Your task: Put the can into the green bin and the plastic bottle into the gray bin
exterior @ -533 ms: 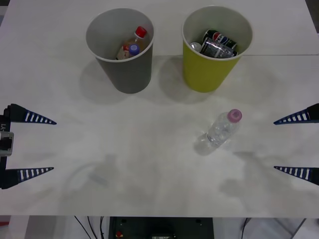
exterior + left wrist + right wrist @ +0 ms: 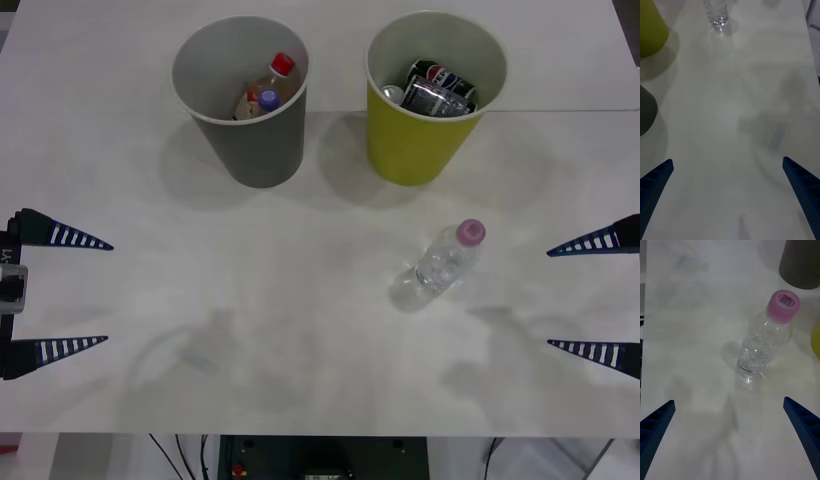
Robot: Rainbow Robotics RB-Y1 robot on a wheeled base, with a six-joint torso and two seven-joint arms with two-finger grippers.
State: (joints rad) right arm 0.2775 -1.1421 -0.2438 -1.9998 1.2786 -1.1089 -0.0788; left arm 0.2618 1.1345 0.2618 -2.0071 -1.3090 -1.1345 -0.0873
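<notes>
Since half a second before, the right pincer [image 2: 596, 297] had crept a shade inward at the bench's right edge; the bottle, both bins and the left pincer lay where they had been.

From the front, the plastic bottle [image 2: 445, 260] stood upright on the white bench [image 2: 300, 330], pink cap on top, just in front of the green bin [image 2: 425, 140] and well apart from the gray bin [image 2: 250, 135]. The green bin already held cans [image 2: 436, 87]; the gray bin held a red-capped bottle [image 2: 272, 80] and a purple-capped one. The right pincer stood wide open and empty, the bottle well inside its reach line; the left pincer [image 2: 70, 295] waited equally wide at the left edge.

In the right wrist view the bottle [image 2: 765, 343] sat squarely ahead between the spread fingers [image 2: 803, 423], apparently empty — so it looked light, thin-walled and prone to crumple or tip. The crinkled mid-body seemed the best hold, squeezed gently across its width, since the smooth plastic might squirt out of a hard pinch near the cap.

In the left wrist view the left pincer's fingers [image 2: 657, 178] framed bare bench, with the bottle's base [image 2: 716, 13] far off beside the green bin [image 2: 651, 32].
</notes>
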